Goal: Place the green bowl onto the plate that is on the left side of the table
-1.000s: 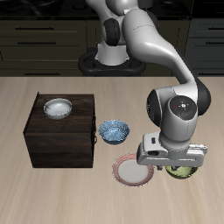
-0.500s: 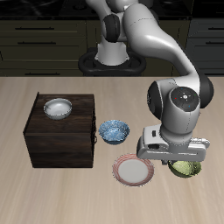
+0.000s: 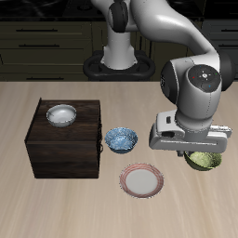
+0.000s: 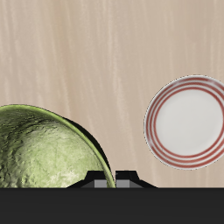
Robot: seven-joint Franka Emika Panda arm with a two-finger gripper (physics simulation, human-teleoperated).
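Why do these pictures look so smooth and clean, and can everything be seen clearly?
Both are simulator renders with flat, even light and no glare. Exterior view: sharp enough, but small and coarse; the arm hides the top of the green bowl, and the gripper is hard to read. Wrist view: crisp wood grain, the plate cut off at the right, the bowl cut off by the frame's edge and the gripper's dark body.
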